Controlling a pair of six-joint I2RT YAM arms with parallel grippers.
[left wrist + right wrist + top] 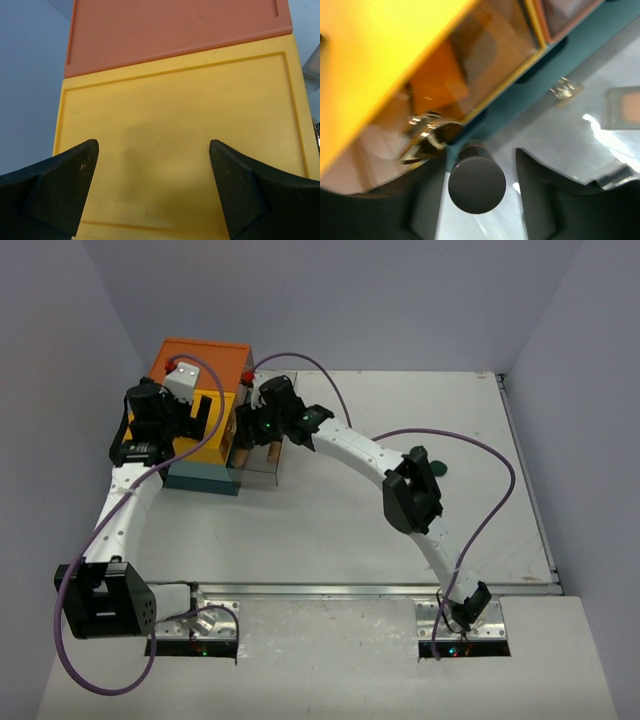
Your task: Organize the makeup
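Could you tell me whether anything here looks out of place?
Yes: dark green discs lie loose on the table, partly hidden behind the right arm, apart from the drawer box, whose clear drawer stands pulled out.

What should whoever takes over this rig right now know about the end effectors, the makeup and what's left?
Left end effector: open and empty, over the yellow panel of the drawer box.
Right end effector: at the pulled-out clear drawer, fingers partly apart around a dark-ended bottle. A gap shows on one side, so the grip is uncertain.
Done: brown bottles are in that drawer.
Left: a dark green disc lies on the table beside the right arm, partly hidden. No other makeup is clearly visible.
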